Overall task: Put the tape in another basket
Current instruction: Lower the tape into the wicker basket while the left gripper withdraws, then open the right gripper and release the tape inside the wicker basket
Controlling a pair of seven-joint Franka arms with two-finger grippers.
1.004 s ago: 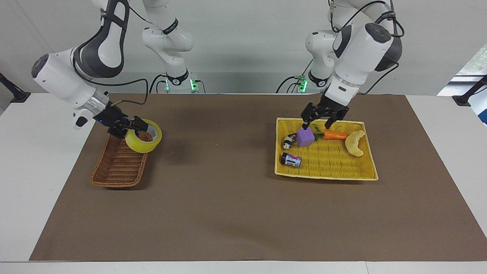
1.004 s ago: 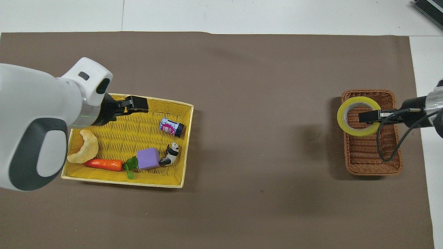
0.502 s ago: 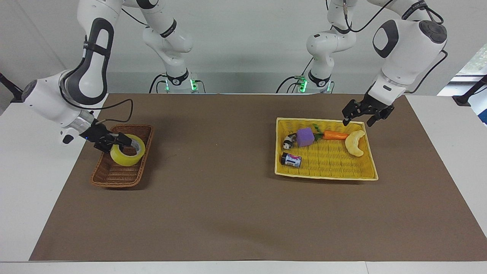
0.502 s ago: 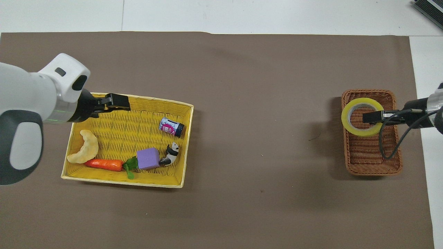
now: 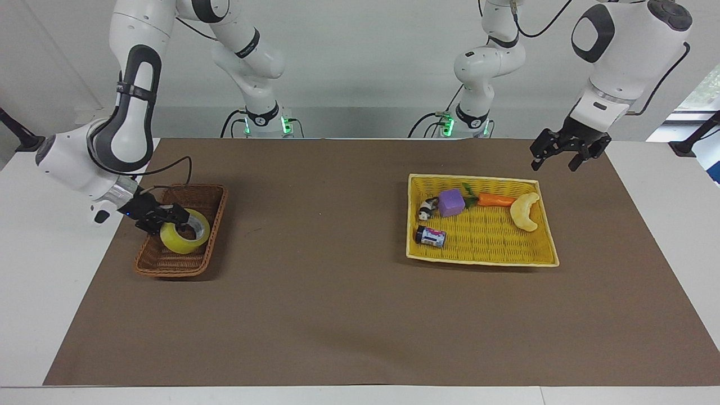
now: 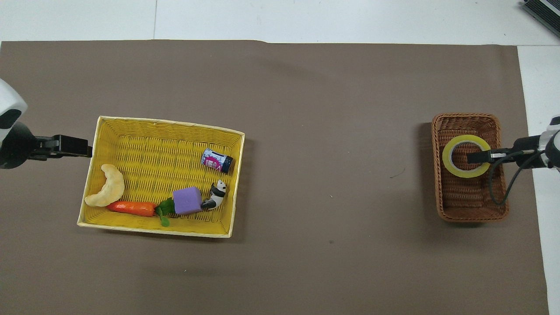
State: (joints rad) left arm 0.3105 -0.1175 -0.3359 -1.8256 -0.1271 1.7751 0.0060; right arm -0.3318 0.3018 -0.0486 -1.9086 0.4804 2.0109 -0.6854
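Right pincer (image 5: 169, 220) reaches into the brown wicker basket (image 5: 152, 263), one finger inside the yellow tape (image 5: 185, 238); whether it grips the roll I cannot tell. Left pincer (image 5: 562, 159), fingers spread, hangs over the tabletop (image 5: 337, 315) beside the yellow tray basket (image 5: 484, 260).

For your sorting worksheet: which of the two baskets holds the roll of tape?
The narrow brown wicker basket, toward the right arm's end, holds the tape; the wide yellow basket holds toys.
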